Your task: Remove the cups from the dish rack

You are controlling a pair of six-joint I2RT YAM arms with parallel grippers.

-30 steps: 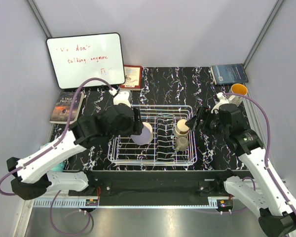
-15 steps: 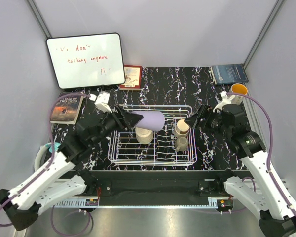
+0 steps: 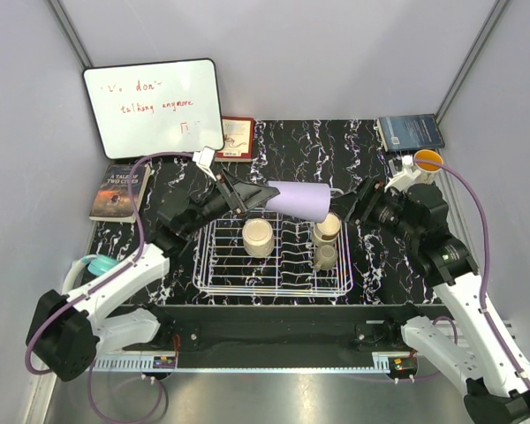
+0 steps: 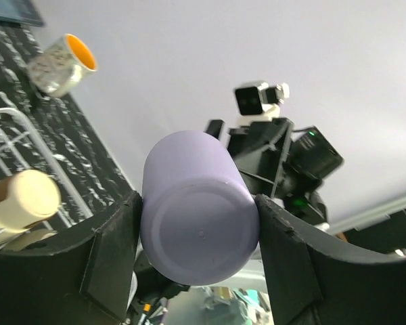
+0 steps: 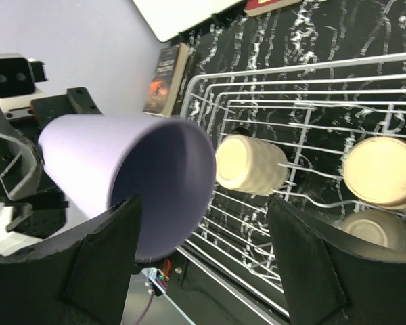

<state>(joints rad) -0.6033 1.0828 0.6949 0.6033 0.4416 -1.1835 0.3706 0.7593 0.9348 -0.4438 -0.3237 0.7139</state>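
Black, white-veined marble covers the table (image 3: 291,150), and a whiteboard (image 3: 153,108) with red writing leans at its far left corner. White wire forms the dish rack (image 3: 274,278), which sits in the middle of the table near the arms' bases.

The left arm reaches over the rack's far left corner, the right arm over its right side. The left gripper (image 3: 252,196) is clamped on the base end of the lavender cup (image 3: 300,201). One finger (image 4: 115,257) presses each side of the cup. It is held lying on its side in the air above the rack's far edge, with its mouth turned towards the right arm. The right gripper (image 3: 358,205) faces that mouth with its jaws spread wide and holds nothing. The rim lies close to its fingers (image 5: 108,261), but contact cannot be judged.

Three cups stand in the rack. A cream cup (image 3: 258,237) is left of centre. A second cream cup (image 3: 327,228) is near the right side, and a smaller olive-grey cup (image 3: 325,257) is just in front of it.

A dark blue book (image 3: 410,132) lies at the far right corner, and another book (image 3: 119,190) lies at the left edge. A small mug with an orange inside (image 3: 427,161) stands near the blue book.
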